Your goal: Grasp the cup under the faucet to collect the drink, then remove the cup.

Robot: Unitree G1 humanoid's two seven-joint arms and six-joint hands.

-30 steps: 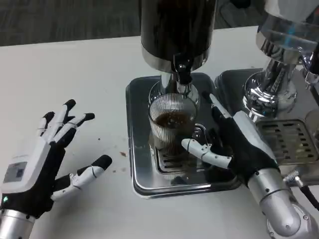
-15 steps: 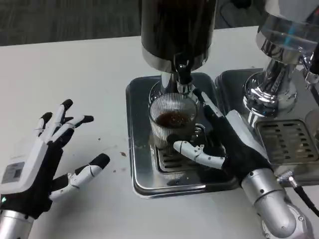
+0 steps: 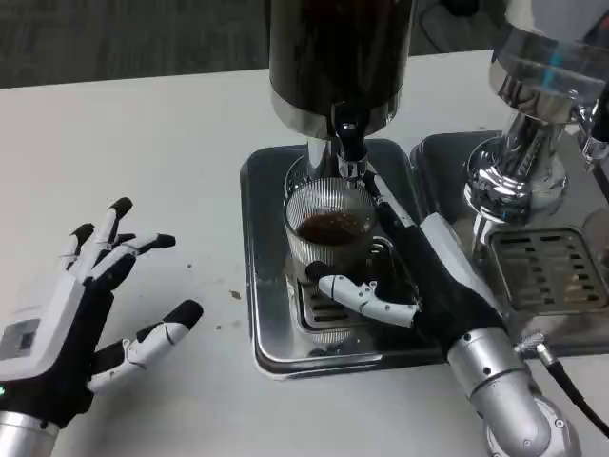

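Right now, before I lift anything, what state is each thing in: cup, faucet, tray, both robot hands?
Cup: upright on the tray under the faucet, partly filled with dark drink.
Faucet: directly above the cup; flow cannot be told.
Tray: flat on the table, holding the cup.
Right robot hand: open beside the cup, thumb across its front.
Left robot hand: open, holding nothing.

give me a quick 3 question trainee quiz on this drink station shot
1. True or false: the cup stands under the faucet on the tray.
2. Which hand reaches toward the cup?
A. left hand
B. right hand
3. Fill in: the cup holds a ____ drink.

Key: 1 true; 2 B; 3 dark. The right hand's fingers are spread open beside the cup, not gripping it. The left hand hovers open above the table.
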